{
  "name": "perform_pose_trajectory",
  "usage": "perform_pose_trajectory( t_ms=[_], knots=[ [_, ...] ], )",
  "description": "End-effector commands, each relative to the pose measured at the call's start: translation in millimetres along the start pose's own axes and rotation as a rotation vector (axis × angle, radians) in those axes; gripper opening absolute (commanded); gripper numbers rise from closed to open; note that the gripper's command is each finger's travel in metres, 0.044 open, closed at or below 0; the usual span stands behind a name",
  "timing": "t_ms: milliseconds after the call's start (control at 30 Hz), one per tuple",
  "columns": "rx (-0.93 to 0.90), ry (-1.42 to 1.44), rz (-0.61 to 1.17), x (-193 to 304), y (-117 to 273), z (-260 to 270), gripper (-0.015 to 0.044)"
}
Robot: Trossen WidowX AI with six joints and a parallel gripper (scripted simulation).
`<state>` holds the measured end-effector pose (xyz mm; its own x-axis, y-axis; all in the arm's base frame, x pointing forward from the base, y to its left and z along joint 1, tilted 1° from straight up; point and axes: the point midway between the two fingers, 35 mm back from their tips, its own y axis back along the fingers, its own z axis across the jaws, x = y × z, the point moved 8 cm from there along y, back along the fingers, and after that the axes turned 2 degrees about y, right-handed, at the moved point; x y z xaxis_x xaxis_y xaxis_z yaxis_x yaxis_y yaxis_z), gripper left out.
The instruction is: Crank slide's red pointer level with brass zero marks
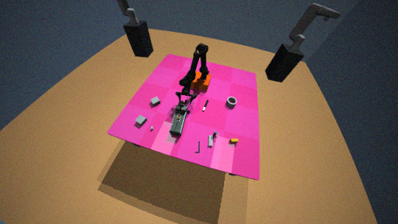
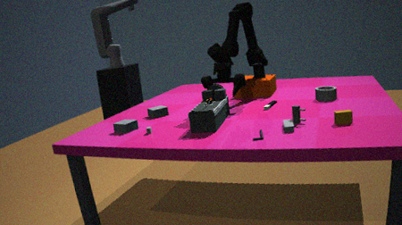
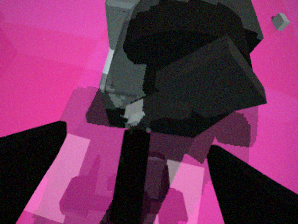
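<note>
The machine, a long dark grey box point(image 1: 177, 127) point(image 2: 204, 120), stands on the pink table, its raised crank end toward the arm. In the wrist view its grey housing point(image 3: 200, 85) fills the upper middle, and the black crank handle point(image 3: 130, 175) points down the picture. My gripper point(image 1: 186, 101) point(image 2: 223, 88) point(image 3: 139, 140) is open and empty at the crank end, with the handle in the gap between its spread fingers. Tiny brass and reddish marks point(image 1: 178, 118) point(image 2: 210, 101) show on the machine's top. The pointer's level against the zero marks is too small to tell, and the wrist view hides it.
Two grey blocks point(image 1: 155, 101) point(image 1: 141, 120) and a small pale cube point(image 1: 152, 128) lie on one side of the machine. On the other are a black-and-white stick point(image 1: 206, 105), a grey ring point(image 2: 326, 94), a yellow block point(image 2: 343, 118), a grey bracket point(image 2: 289, 126) and a hex key point(image 2: 260, 135).
</note>
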<state>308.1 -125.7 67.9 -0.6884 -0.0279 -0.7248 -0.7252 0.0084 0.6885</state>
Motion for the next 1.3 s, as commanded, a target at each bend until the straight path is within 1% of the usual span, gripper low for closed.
perform_pose_trajectory(
  t_ms=[0,400,967,1267],
  knots=[
    [-0.003,0.005,0.003,6.1,-4.0,1.1,0.044],
    [-0.003,0.005,0.003,18.6,-14.1,2.3,0.044],
    [-0.003,0.005,0.003,18.6,-14.1,2.3,0.0],
    [-0.003,0.005,0.003,19.3,-14.5,1.7,0.0]
  ],
)
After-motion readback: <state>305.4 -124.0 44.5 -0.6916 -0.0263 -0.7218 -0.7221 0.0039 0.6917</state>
